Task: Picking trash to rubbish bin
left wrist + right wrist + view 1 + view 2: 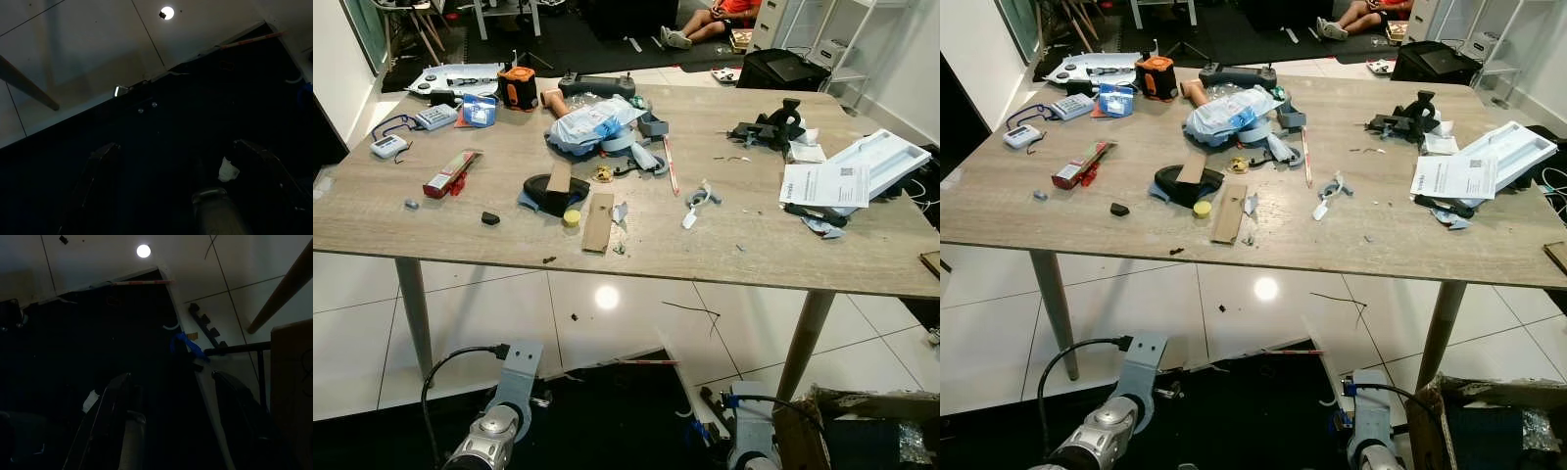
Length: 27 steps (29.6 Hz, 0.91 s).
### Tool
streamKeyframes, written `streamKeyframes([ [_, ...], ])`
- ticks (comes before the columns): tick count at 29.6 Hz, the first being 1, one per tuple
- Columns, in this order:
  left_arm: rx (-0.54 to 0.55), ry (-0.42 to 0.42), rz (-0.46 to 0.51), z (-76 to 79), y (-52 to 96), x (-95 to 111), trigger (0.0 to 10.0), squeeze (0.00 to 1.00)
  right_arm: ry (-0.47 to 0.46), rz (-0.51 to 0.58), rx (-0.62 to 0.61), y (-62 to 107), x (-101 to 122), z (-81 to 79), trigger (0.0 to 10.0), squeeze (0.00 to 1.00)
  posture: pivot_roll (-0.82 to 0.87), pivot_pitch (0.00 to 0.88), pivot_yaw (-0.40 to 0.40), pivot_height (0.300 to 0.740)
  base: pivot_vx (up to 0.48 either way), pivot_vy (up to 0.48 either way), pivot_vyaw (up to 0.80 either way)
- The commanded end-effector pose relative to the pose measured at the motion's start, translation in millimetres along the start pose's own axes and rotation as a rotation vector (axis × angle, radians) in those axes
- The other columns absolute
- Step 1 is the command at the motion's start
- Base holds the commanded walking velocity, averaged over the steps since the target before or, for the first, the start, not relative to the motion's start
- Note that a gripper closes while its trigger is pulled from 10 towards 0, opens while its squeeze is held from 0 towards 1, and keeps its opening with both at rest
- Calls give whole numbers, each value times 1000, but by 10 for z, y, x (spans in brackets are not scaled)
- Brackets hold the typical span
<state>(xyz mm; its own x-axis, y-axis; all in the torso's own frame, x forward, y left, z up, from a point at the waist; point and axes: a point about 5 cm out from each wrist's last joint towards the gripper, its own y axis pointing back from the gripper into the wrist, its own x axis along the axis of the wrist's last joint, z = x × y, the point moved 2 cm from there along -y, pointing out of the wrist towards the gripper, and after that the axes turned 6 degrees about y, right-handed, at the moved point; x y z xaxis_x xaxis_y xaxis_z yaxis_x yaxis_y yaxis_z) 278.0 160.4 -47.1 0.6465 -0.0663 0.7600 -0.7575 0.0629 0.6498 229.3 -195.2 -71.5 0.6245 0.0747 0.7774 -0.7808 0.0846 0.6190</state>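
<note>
Trash lies scattered over the middle of the wooden table [724,250]: a crumpled blue-and-white plastic bag [592,124] at the far centre, a flat cardboard strip [599,221] nearer the front edge, a yellow cap [571,217] just beside it, and small white scraps [693,211] to the right. A red packet [445,174] lies toward the left, and printed papers [824,184] and a white tray [884,157] sit at the right end. A cardboard box [847,431] stands on the floor at the near right. Both silver arms hang low below the table's near edge.

In the left wrist view, the left gripper [183,169] hangs over a dark floor mat [166,122], its two black fingers spread wide with nothing between them.

In the right wrist view, the right gripper [171,406] likewise hangs with its fingers wide apart and empty, a blue scrap [186,345] lying on the mat's edge beyond it.
</note>
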Motion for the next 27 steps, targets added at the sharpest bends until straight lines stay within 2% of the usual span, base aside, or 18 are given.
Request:
streamKeyframes([
  [1,1,-1,-31,5,12,-84,10000,0,-11,-35,-5,24,-90,-5,10000,0,45,116,37,740,0,0,0],
  [27,-3,0,-31,24,5,-67,10000,0,-4,-32,-4,16,-71,4,10000,0,45,120,33,740,0,0,0],
])
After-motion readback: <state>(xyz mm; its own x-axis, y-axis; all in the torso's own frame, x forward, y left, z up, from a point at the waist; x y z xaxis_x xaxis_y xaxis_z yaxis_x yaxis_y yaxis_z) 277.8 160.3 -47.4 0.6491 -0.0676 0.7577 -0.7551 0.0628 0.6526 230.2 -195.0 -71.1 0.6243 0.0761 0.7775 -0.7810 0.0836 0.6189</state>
